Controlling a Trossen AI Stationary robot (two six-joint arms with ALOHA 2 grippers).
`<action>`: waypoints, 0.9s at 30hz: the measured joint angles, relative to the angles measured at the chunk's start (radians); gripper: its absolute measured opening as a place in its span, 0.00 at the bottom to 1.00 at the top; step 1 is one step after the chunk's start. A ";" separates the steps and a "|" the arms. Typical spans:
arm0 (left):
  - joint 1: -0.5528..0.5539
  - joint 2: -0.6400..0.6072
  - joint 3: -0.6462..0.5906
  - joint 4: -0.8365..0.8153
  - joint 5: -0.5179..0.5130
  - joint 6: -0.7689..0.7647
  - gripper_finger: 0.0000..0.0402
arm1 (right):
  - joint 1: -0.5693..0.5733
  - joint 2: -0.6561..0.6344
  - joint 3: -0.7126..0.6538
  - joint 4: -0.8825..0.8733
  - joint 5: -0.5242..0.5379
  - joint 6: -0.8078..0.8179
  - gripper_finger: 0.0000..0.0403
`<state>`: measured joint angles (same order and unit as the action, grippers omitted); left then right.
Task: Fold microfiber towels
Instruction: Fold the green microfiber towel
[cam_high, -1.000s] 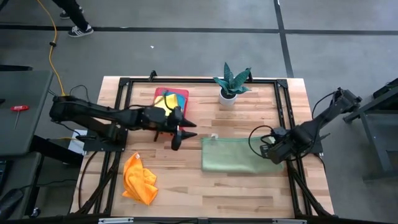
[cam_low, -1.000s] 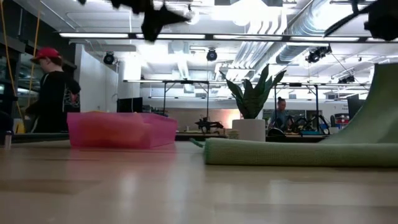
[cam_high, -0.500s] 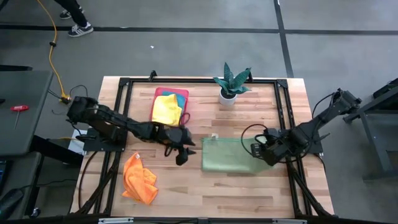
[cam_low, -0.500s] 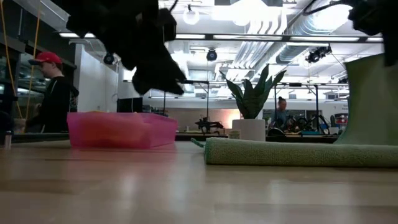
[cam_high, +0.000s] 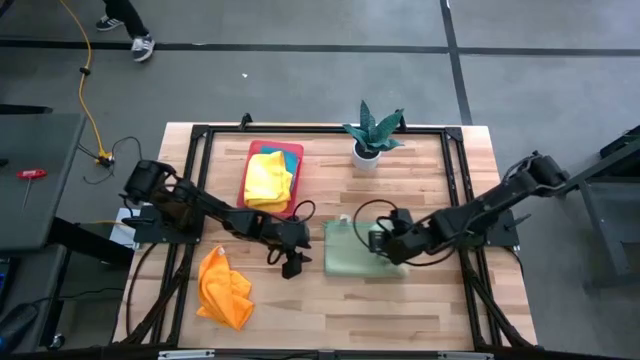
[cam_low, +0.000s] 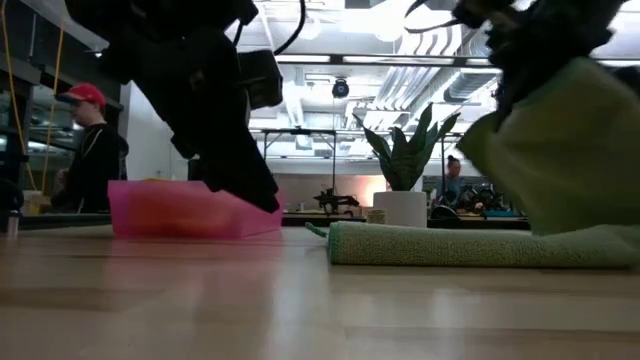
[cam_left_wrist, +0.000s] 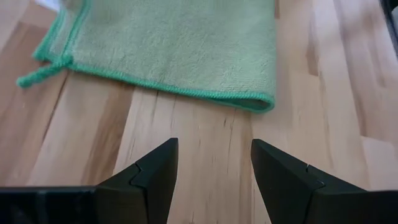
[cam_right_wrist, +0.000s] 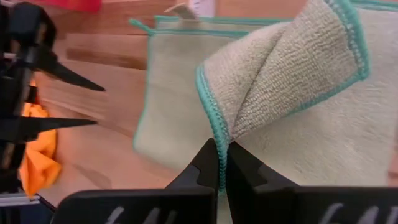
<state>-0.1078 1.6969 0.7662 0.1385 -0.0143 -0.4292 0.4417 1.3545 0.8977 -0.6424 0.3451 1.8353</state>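
Bare wood (cam_high: 400, 300) near edge, right fingers (cam_right_wrist: 221, 155) pinching green towel (cam_high: 350, 252) hem

Bright, even overhead light, glaring ceiling strips in the low view, backlit arms as blurred dark silhouettes.

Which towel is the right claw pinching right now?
The light green towel, mid-table: the right claw lifts its edge. The orange and yellow ones lie untouched.

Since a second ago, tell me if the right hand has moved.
Yes. The right hand, shut on the light green towel, has moved left across the table, ending nearer under the potted plant.
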 joint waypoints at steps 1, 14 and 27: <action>0.000 0.006 0.000 -0.001 0.000 -0.008 0.48 | -0.009 0.017 0.000 0.028 0.000 -0.012 0.00; 0.000 0.025 0.000 0.082 0.000 -0.024 0.48 | -0.093 0.202 -0.001 0.389 0.018 -0.140 0.00; 0.001 0.025 0.000 0.098 -0.013 -0.024 0.48 | -0.123 0.297 -0.001 0.553 -0.032 -0.208 0.00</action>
<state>-0.1070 1.7214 0.7666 0.2367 -0.0277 -0.4530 0.3183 1.6516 0.8967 -0.0895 0.3134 1.6272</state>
